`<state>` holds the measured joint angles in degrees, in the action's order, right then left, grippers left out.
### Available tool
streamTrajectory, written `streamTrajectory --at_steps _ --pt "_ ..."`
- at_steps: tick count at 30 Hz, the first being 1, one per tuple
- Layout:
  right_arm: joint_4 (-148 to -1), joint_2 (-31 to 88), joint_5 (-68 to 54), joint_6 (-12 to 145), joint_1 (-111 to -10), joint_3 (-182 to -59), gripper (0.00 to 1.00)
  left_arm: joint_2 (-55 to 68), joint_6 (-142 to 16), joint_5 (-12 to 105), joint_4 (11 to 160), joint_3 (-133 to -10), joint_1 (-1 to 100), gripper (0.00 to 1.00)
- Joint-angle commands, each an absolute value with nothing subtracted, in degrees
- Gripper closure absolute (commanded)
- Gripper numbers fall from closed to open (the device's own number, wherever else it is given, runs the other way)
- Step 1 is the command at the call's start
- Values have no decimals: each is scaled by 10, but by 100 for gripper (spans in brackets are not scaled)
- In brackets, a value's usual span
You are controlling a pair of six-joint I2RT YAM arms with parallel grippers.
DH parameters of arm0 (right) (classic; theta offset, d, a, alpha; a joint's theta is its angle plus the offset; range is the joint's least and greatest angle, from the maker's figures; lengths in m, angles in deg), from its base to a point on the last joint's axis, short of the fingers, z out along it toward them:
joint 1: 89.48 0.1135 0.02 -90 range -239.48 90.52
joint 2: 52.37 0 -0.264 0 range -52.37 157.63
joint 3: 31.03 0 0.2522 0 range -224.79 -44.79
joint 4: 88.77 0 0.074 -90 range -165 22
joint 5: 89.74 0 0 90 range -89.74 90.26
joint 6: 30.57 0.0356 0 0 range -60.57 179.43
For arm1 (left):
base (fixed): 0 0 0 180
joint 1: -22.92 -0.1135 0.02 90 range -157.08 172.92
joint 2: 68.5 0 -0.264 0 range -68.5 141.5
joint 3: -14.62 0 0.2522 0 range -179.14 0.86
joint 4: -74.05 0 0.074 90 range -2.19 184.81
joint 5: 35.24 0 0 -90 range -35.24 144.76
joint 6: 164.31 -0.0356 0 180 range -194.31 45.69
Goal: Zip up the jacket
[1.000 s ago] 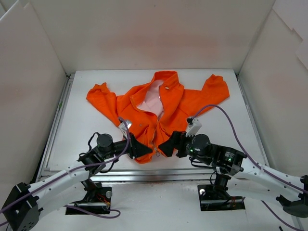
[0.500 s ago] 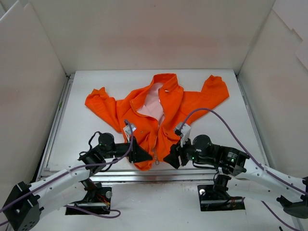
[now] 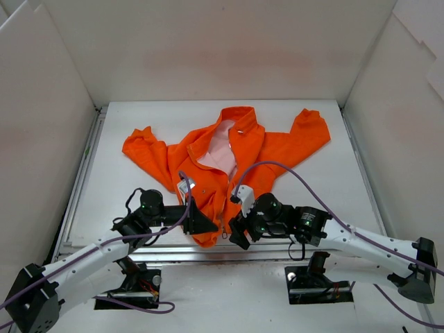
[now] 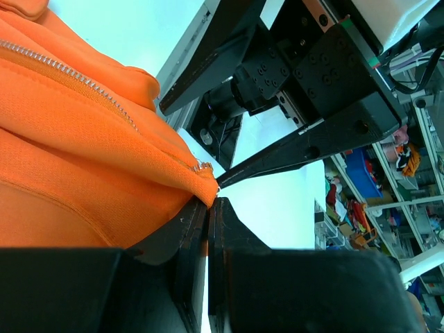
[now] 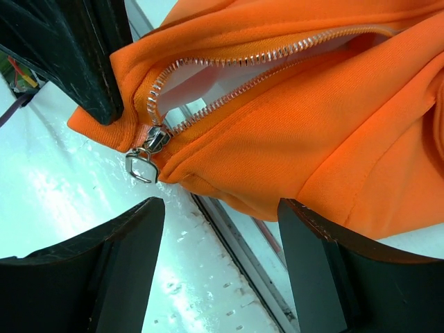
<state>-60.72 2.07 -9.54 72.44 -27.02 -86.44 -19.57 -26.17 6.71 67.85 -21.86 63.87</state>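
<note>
The orange jacket [image 3: 229,156] lies spread on the white table, collar far, hem near, zipper mostly open with pink lining showing. My left gripper [image 3: 208,225] is shut on the jacket's bottom hem beside the zipper's end; in the left wrist view the jaws pinch the hem corner [image 4: 198,182]. My right gripper [image 3: 234,231] is open just right of the hem, close to the left gripper. In the right wrist view the silver zipper slider and pull [image 5: 146,156] sit at the bottom of the zipper, just above the tip of the gripper's left-hand finger. The jacket [image 5: 298,132] fills the top.
White walls enclose the table on three sides. The metal rail at the table's near edge [image 3: 277,251] runs just under the jacket's hem. The left gripper's black finger [image 5: 90,62] shows at the top left of the right wrist view.
My right gripper has come down and turned and now sits next to the left gripper. The left gripper keeps its hold on the hem.
</note>
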Motion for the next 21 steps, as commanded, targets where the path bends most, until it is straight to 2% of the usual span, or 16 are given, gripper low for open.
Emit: streamTrajectory --at_steps 1,13,15,16,17,20,21 --pt "-652 20 -80 699 -266 -872 33 -197 -256 26 621 -259 638 100" --pt "-669 37 -94 676 -266 -875 35 -191 -240 13 603 -259 633 100" --pt "-675 35 -93 677 -266 -873 41 -193 -239 12 602 -257 633 100" --pt "-684 33 -96 678 -266 -871 50 -194 -239 12 603 -257 633 100" --pt "-688 30 -98 678 -266 -872 54 -190 -237 11 603 -259 633 100" --pt "-703 26 -106 678 -266 -869 74 -190 -225 2 586 -254 633 100" --pt "-708 22 -104 680 -266 -867 85 -192 -222 3 582 -249 633 100"
